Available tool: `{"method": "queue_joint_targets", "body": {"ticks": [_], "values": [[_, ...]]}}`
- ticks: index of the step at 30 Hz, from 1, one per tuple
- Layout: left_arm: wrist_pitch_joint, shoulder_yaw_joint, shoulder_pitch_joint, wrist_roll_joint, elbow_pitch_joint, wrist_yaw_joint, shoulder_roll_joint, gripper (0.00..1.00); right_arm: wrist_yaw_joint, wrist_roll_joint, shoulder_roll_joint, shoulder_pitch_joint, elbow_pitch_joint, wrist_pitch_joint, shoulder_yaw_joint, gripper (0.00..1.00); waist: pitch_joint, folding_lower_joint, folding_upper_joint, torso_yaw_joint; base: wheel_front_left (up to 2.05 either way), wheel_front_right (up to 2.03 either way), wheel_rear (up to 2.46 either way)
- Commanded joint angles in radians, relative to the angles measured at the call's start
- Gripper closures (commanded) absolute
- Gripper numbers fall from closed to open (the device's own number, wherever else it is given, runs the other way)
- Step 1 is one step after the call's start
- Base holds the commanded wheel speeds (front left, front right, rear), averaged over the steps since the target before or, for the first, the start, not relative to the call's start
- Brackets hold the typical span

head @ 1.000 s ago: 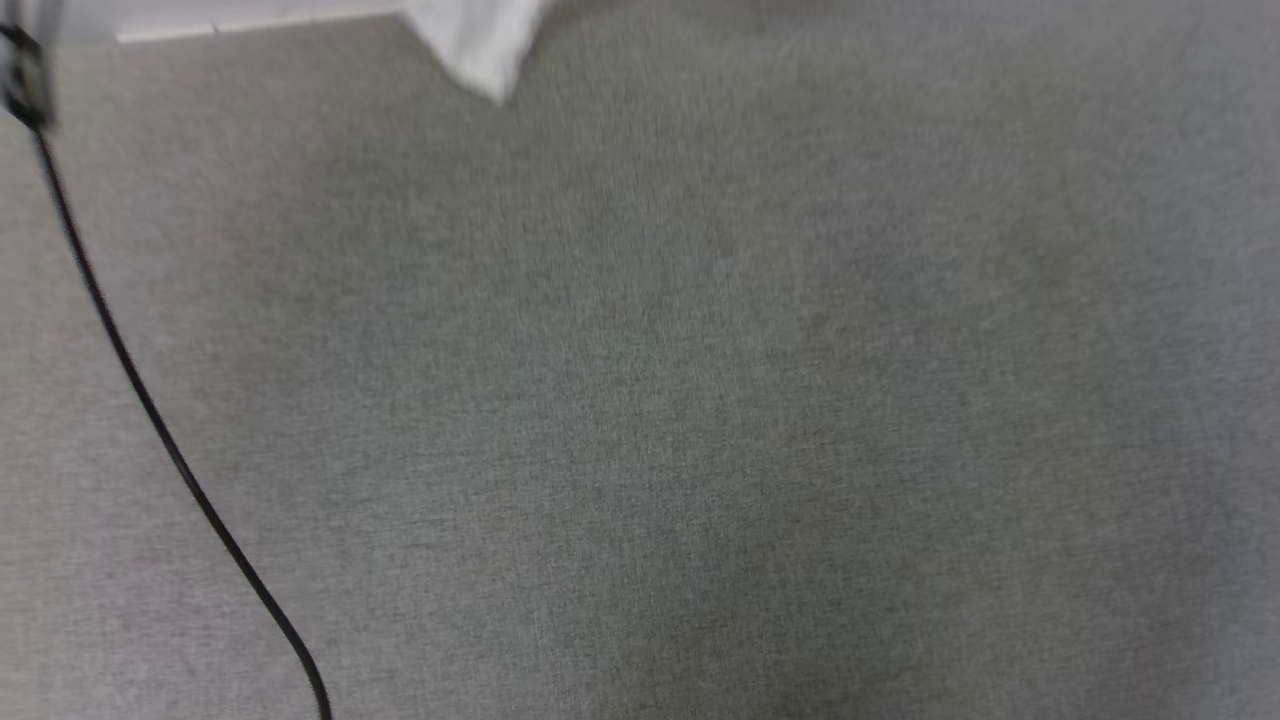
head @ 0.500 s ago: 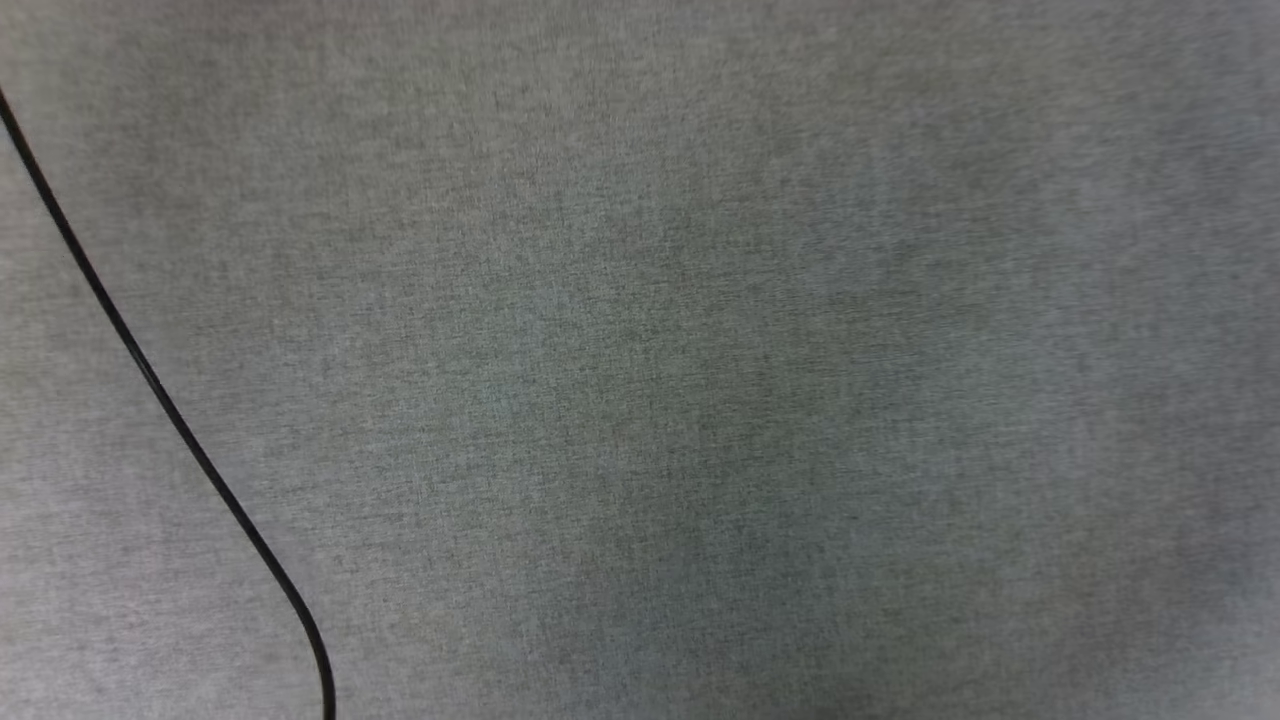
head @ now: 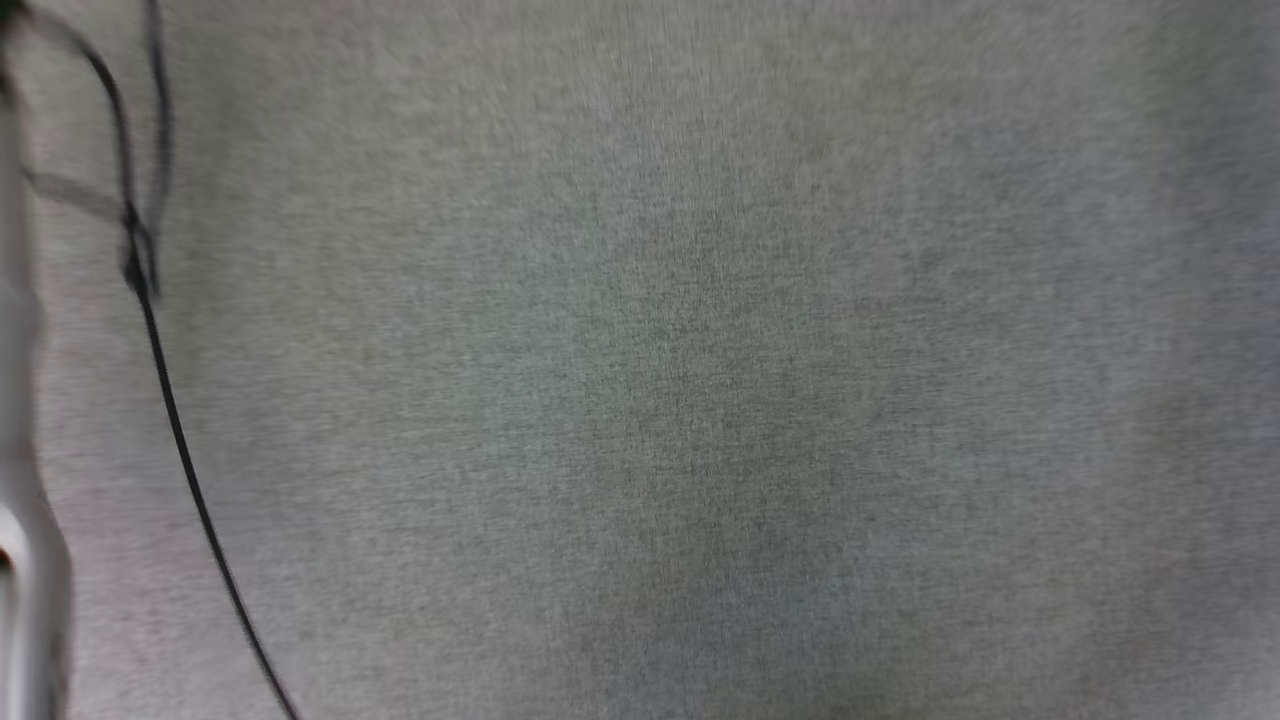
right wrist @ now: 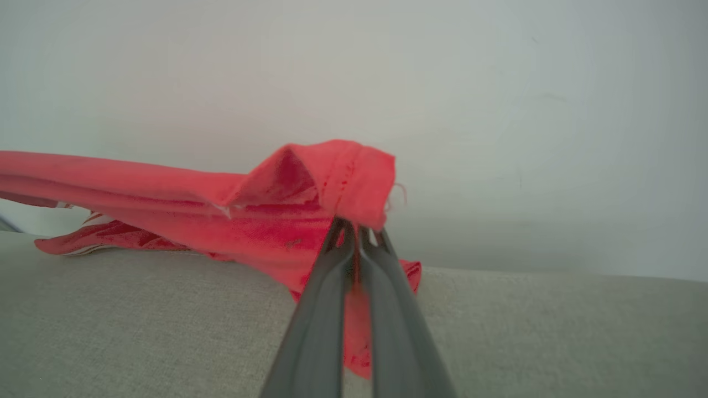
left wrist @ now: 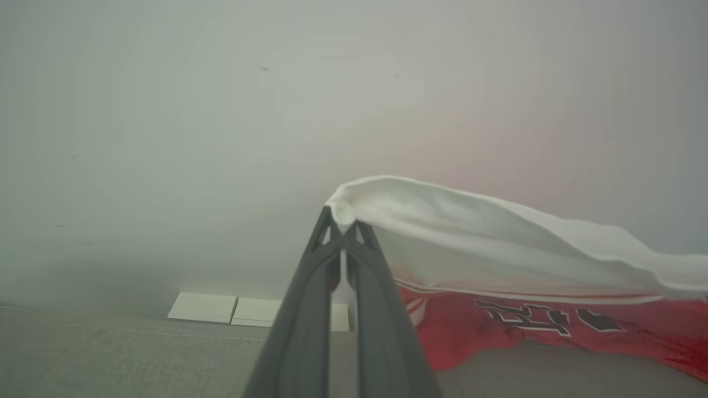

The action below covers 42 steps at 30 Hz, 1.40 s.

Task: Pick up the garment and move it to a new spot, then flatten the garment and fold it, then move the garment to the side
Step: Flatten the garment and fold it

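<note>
The left end effector [left wrist: 344, 228] is clenched on a bunched white sleeve edge of the garment [left wrist: 498, 243]. From the fingertips the cloth runs off to the right, and the red chest with its dark block letters sags below and to the right. The right end effector [right wrist: 354, 228] is likewise clamped shut on a red fold of the garment [right wrist: 260, 221], which trails away to the left of its tips, with a short flap hanging beneath them.

The shirt is thus held up and slung between the two arms above the grey fabric surface [right wrist: 138, 320]. Its lowest folds seem to brush that surface, though the wrist views are too soft to be sure. The head view takes in bare grey fabric and a black cable [head: 180, 450].

I judge this to be the first step, carrying the garment to its new spot. The next move calls for lowering both arms together while keeping them well apart, so the cloth lands spread rather than heaped. Only then should the grips let go for flattening.
</note>
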Motion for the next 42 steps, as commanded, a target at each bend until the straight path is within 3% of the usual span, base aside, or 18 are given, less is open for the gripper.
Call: {"method": "queue_joint_targets", "body": {"ticks": [1,8,12,19,26,34,42], "values": [[-0.015,0.006,0.047,-0.008,-0.006,-0.007,0.005,1.0,-0.001,0.014,-0.015,0.046,0.006,-0.015,0.009,1.0,-0.053,-0.0002,0.0,0.011,0.0,0.0,0.0],[-0.079,0.022,0.409,-0.064,-0.039,-0.035,-0.006,1.0,-0.001,0.091,-0.028,0.338,0.002,-0.08,0.075,1.0,-0.248,-0.0002,0.0,0.021,0.0,0.0,0.0],[-0.114,0.038,0.623,-0.094,-0.096,-0.02,-0.016,1.0,-0.001,0.122,-0.034,0.487,-0.012,-0.099,0.111,1.0,-0.343,-0.0002,0.0,0.026,0.0,0.0,0.0],[-0.118,0.061,0.977,-0.138,-0.238,0.038,-0.032,1.0,-0.002,0.157,-0.054,0.717,-0.039,-0.116,0.147,1.0,-0.488,-0.0002,0.0,0.044,0.0,0.0,0.0],[-0.087,0.102,1.302,-0.174,-0.388,0.133,-0.029,1.0,-0.002,0.165,-0.068,0.938,-0.083,-0.136,0.151,1.0,-0.607,-0.0002,0.0,0.074,0.0,0.0,0.0],[-0.036,0.129,1.56,-0.209,-0.541,0.21,-0.029,1.0,-0.003,0.133,-0.065,1.199,-0.164,-0.159,0.057,1.0,-0.687,-0.0002,0.0,0.118,0.0,0.0,0.0],[0.021,0.131,1.678,-0.214,-0.68,0.266,-0.012,1.0,-0.003,0.017,-0.025,1.426,-0.308,-0.13,-0.108,1.0,-0.697,-0.0002,0.0,0.132,0.0,0.0,0.0]]}}
